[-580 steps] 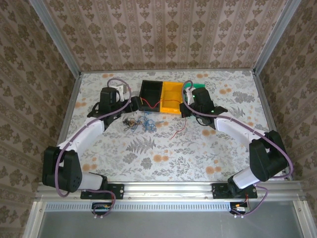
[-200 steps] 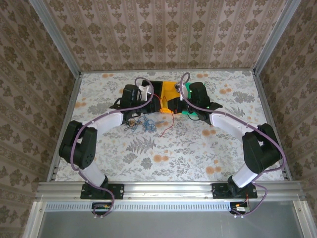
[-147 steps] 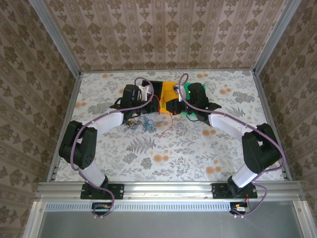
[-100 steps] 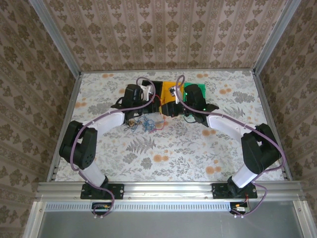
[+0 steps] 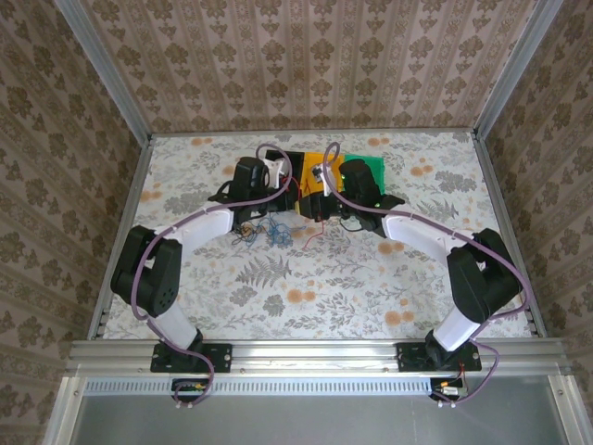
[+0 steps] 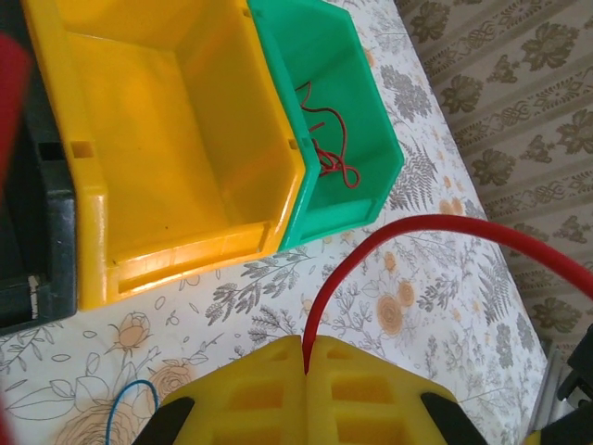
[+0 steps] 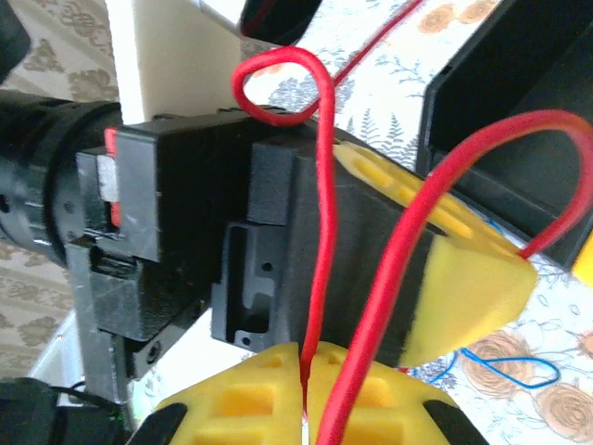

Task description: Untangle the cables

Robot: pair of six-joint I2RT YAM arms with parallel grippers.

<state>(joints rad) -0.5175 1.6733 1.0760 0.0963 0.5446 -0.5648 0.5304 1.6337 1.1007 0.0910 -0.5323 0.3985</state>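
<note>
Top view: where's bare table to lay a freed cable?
Free: the table from the cable tangle down to the near rail; the far-right corner beyond the green bin. Crowded: by the yellow bin, where left claw and right claw each pinch red cable.

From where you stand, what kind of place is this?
Probably a robot test booth: a floral-patterned table enclosed by wallpapered panels, with two white-and-black robot arms bolted to a metal rail.

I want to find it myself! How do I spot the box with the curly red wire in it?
Look at the far part of the flowery table, where three plastic bins sit in a row. The green bin is at one end, beside the yellow bin, with the black bin past that. Unlike the empty yellow one, it has a thin, curly red wire inside.
</note>
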